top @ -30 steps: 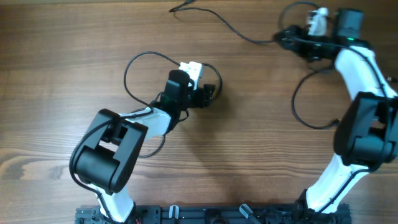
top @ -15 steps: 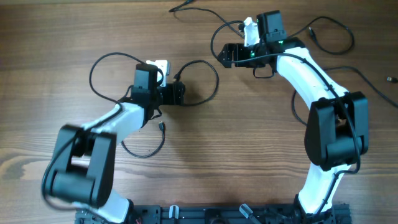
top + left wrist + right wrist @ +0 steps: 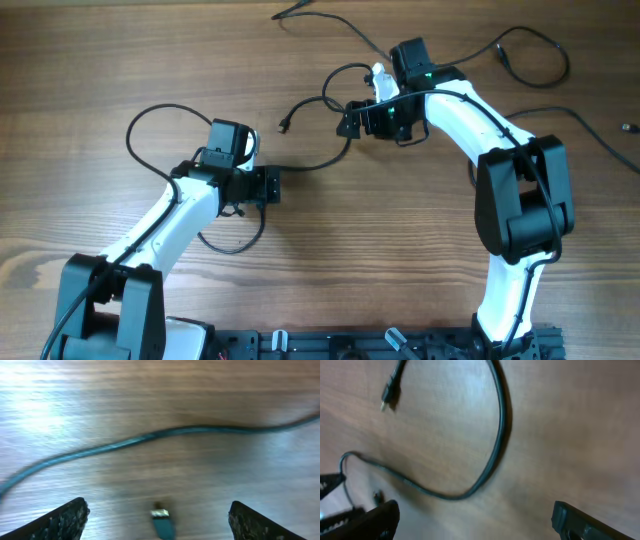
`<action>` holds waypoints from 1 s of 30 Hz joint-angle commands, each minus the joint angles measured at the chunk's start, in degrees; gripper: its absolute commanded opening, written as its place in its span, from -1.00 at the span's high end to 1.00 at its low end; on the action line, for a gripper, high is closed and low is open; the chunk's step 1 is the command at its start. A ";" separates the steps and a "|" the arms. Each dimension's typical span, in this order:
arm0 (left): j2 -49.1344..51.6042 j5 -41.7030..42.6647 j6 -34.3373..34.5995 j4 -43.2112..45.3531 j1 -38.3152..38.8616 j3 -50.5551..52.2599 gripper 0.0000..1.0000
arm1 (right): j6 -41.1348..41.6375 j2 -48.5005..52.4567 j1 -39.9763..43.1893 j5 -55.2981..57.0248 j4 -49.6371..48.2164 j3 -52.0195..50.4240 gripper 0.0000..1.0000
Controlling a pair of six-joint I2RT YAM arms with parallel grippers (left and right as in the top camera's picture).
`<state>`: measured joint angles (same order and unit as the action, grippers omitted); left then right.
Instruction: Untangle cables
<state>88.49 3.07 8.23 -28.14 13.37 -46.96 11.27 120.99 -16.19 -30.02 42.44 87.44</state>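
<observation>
Cable (image 3: 150, 435) just beyond left gripper (image 3: 160, 519)

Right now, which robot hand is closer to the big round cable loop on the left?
Left. The left gripper sits just to the right of the loop. The right gripper is much farther off, up and to the right.

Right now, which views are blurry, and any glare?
Overhead: sharp, evenly lit. Left wrist: blurred, cable and plug smeared, glare on the table upper left. Right wrist: soft too, sheen beside the cable loop.
</observation>
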 commanded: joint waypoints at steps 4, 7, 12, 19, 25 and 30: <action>-0.57 -4.66 -0.52 1.07 -0.15 0.11 -0.84 | 5.90 1.31 -1.31 -3.10 0.61 0.17 -1.00; -0.50 -4.63 -1.11 1.07 -0.15 0.15 -0.74 | 10.34 3.43 -3.06 -3.15 -1.20 0.17 -0.99; -0.31 -4.46 -5.27 0.85 -0.13 0.15 -0.73 | 16.52 4.96 -6.51 -3.56 -6.93 -1.75 -0.99; -0.28 -3.96 -5.25 0.85 -0.13 0.15 -0.62 | 27.30 5.29 -8.11 -3.32 -18.84 -4.66 -1.00; -0.28 -3.74 -5.25 1.36 -0.13 0.15 -0.59 | 33.94 6.58 -8.92 -6.86 -31.43 -4.66 -0.99; 0.00 -3.32 -5.25 2.25 -0.13 0.15 -0.54 | 36.09 6.58 -9.03 -10.12 -37.70 -4.66 -0.99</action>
<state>88.49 -0.60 3.68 -26.35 13.37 -46.96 44.82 126.50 -24.88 -38.00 5.72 83.05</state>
